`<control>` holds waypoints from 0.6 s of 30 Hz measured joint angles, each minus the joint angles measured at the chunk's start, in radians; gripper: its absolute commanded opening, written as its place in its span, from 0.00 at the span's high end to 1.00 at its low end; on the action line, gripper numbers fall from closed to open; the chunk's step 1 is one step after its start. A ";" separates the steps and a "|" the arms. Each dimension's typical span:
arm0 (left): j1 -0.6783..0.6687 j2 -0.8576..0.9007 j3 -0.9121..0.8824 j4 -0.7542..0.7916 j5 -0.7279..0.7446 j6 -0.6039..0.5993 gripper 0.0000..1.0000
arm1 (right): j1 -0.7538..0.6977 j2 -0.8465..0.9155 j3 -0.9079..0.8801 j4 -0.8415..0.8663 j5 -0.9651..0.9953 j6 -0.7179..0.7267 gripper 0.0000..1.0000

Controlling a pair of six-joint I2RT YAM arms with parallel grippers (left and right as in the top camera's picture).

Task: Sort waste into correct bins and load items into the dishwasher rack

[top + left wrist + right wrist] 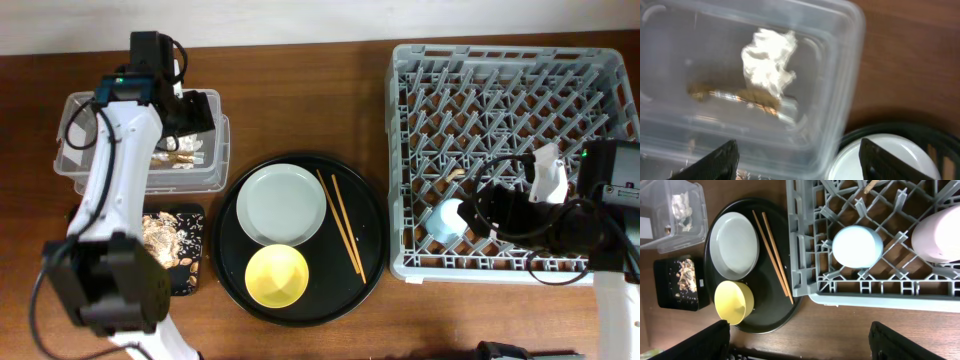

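Note:
The crumpled white tissue and the gold-brown wrapper lie inside the clear tub. My left gripper is open and empty, hovering over the tub's right part. Brownish food scraps lie in the shallow black tray. The grey-green plate, yellow bowl and chopsticks sit on the round black tray. The light blue cup and pink cup stand in the grey rack. My right gripper is open and empty, above the rack.
The round black tray sits between the bins and the rack, its right edge close to the rack's wall. Bare wooden table lies in front of the rack. The right arm's body covers the rack's front right part.

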 measured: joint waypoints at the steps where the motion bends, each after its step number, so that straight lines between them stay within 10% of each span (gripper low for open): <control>1: -0.017 -0.051 0.011 -0.038 0.004 0.004 0.25 | 0.000 0.000 0.000 -0.002 0.006 0.001 0.11; 5: -0.172 -0.308 0.028 -0.210 0.008 0.034 0.25 | 0.000 0.000 0.000 -0.007 0.048 0.000 0.01; 7: -0.311 -0.463 0.041 -0.279 -0.010 0.045 0.01 | 0.000 0.000 0.000 -0.007 0.083 -0.001 0.01; 18: -0.523 -0.701 0.042 -0.387 -0.058 0.053 0.01 | 0.000 0.072 0.000 -0.007 0.113 -0.002 0.01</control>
